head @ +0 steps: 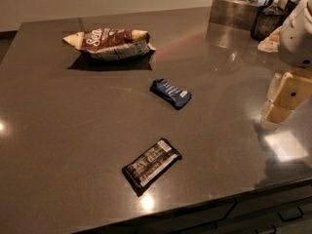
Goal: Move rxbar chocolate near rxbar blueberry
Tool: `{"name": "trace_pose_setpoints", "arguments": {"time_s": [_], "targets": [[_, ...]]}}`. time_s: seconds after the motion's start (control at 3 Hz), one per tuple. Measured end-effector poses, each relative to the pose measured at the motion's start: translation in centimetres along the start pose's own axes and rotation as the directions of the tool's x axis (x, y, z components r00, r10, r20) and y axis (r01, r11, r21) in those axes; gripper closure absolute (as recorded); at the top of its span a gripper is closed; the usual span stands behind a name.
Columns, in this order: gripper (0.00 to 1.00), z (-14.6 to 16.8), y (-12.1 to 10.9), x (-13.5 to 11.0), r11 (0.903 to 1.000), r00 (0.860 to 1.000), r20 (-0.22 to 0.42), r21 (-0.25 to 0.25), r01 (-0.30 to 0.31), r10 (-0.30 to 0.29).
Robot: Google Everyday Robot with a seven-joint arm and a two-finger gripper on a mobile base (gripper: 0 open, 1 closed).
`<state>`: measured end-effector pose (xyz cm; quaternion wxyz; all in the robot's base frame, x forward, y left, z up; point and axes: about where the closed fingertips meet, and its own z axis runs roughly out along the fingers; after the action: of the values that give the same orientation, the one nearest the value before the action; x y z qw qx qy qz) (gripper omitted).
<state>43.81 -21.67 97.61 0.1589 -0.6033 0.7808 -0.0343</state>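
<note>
The rxbar chocolate (151,166) is seen lying flat on the dark table (58,130), near the front edge, with its long side set diagonally. The rxbar blueberry (170,93) is laid further back, about the middle of the table, well apart from the black bar. A brown-and-white snack bag (111,43) is placed behind it, toward the far left. The tool (282,101) is found at the right side of the view, over the right part of the table. The tool is fully open. Neither bar is touched by it. Some containers (265,18) are stood at the far right corner.
</note>
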Motion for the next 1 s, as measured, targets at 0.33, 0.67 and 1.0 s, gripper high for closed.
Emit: {"name": "trace_pose_setpoints", "arguments": {"time_s": [0.33, 0.67, 1.0], "targets": [[0.0, 0.0, 0.0, 0.0, 1.0, 1.0, 0.0, 0.001, 0.0, 0.0], [0.0, 0.5, 0.2, -1.1, 0.9997, 1.0, 0.011, -0.002, 0.025, -0.025], [0.0, 1.7, 0.8, -2.6, 0.9979, 0.998, 0.027, -0.021, 0.061, -0.061]]}}
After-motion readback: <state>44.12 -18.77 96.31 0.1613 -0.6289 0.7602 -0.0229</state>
